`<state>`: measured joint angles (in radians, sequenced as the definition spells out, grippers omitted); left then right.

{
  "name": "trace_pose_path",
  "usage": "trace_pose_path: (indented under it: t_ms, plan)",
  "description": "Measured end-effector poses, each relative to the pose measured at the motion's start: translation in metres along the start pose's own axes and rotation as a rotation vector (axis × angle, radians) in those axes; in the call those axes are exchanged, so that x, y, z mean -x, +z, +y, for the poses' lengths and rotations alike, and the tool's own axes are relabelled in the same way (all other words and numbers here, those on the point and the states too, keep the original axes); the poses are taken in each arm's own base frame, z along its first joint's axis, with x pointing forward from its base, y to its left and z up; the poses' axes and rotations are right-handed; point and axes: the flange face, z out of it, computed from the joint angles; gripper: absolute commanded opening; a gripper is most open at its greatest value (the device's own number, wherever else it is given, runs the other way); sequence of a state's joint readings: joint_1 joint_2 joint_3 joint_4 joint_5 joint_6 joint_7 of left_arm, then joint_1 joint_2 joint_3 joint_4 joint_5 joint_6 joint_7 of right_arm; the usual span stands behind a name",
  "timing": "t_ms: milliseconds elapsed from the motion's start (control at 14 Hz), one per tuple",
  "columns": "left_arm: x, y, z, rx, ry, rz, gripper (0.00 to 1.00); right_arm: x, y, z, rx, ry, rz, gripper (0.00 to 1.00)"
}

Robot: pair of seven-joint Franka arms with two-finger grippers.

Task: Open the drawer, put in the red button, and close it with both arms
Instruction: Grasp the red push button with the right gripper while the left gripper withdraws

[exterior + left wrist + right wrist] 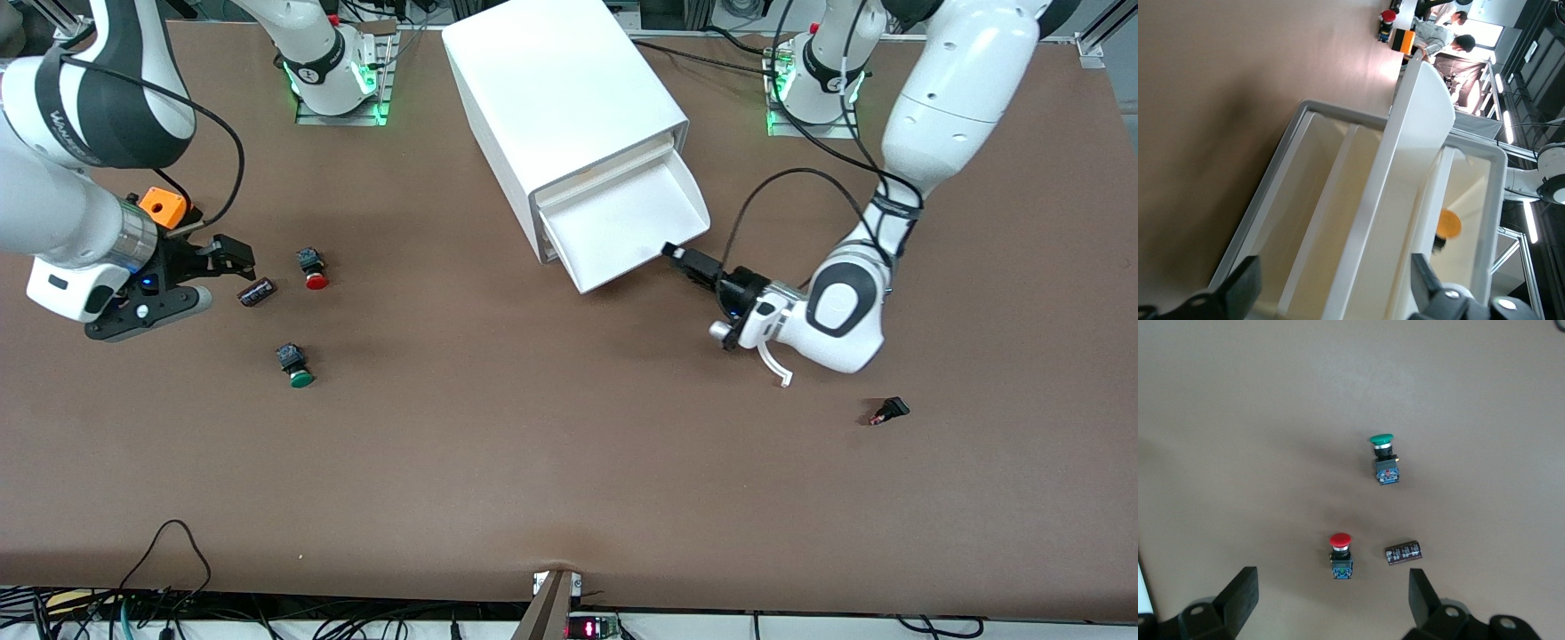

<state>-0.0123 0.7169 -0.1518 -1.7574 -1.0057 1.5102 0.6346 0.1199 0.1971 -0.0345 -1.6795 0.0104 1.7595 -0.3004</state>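
The right gripper (233,255) hung wide open and empty over the table beside the red button (312,268), which lay unpicked near the right arm's end. The drawer (622,233) already stood pulled out. The left gripper (672,252), fingers spread, held nothing at its corner.

Front view evenly and brightly lit from overhead; brown table (569,462) rendered matte, without glare. Soft, short shadows cast beside the red button (312,268) and green button (294,364). White cabinet (560,98) top nearly blown out. Green glow seen at both arm bases. Left wrist view: drawer (1338,220) walls shaded cream inside, a strong bright patch washing out the table near the top; the near fingers (1238,287) rendered soft. Right wrist view dimmer, flat, buttons sharp.
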Motion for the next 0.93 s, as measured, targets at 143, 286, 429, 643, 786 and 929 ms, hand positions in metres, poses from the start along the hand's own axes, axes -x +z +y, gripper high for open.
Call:
trace_pose_path:
  t_ms: [143,286,429,643,786,929]
  plan:
    - [0.014,-0.052,0.006,-0.052,-0.056,-0.029,1.0,0.0,0.015,0.001,-0.006,-0.049,-0.02,1.0]
    - [0.027,-0.101,0.025,-0.135,-0.114,-0.046,1.0,-0.004,0.037,0.003,-0.011,-0.068,-0.035,1.0]
    - [0.04,-0.143,0.05,-0.272,-0.149,-0.05,1.0,-0.005,0.061,0.003,-0.017,-0.07,-0.054,1.0]
    - [0.063,-0.189,0.105,-0.543,-0.15,-0.054,1.0,0.012,0.107,0.007,-0.022,-0.057,-0.069,1.0]
    - [0.084,-0.21,0.148,-0.737,-0.144,-0.045,1.0,0.039,0.143,0.005,-0.022,-0.049,-0.066,1.0]
    - [0.103,-0.222,0.185,-0.883,-0.138,-0.028,1.0,0.068,0.176,-0.003,-0.023,-0.045,-0.061,1.0]
